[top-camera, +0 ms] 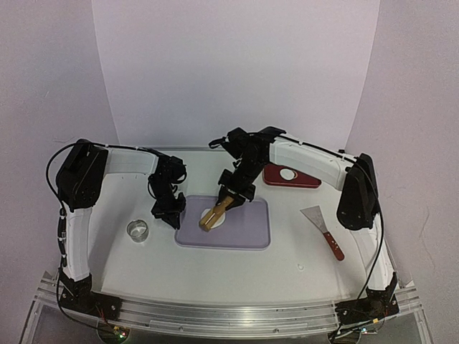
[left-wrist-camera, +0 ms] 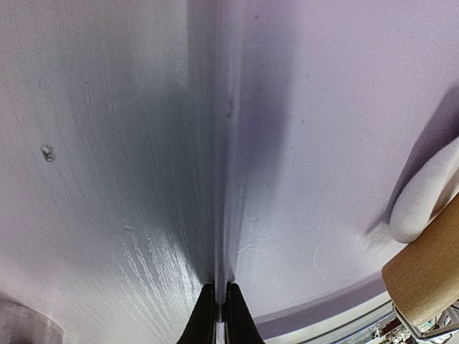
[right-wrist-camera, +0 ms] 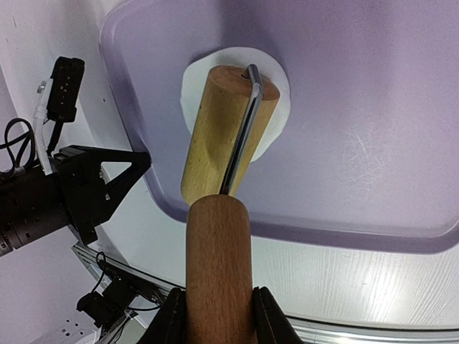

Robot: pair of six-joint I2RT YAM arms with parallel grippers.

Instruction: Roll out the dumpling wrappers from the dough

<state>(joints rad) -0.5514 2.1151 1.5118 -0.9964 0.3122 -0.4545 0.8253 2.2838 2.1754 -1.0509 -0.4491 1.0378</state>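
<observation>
Pale lilac walls curve behind a white worktop (top-camera: pixel 301 266), and I take it from my left side across. Farthest left, a metal ring cutter (top-camera: pixel 138 230) stands on the bare surface, well apart from everything else. Just beside it to the right, my left fingers (left-wrist-camera: pixel 221 317) are pressed fully together, tips down on the raised left rim of the purple mat (top-camera: pixel 244 233). They carry nothing I can see, and I cannot tell whether they pinch that rim or only touch it. On the left half of the mat lies the dough (right-wrist-camera: pixel 276 94), flattened into a thin white round. The head of the wooden roller (top-camera: pixel 213 214) rests on top of it and covers its middle. A bent metal rod joins that head to the wooden handle. My right fingers (top-camera: pixel 231 196) are partly open and clamp that handle from both sides, with the arm reaching in from the far right. Farther right, behind the mat's corner, sits a dark red tray (top-camera: pixel 310 180) with what looks like a dumpling wrapper (top-camera: pixel 287 174) lying on it. Near the right edge lies a scraper (top-camera: pixel 320 223), metal blade away from me, red handle toward me.
</observation>
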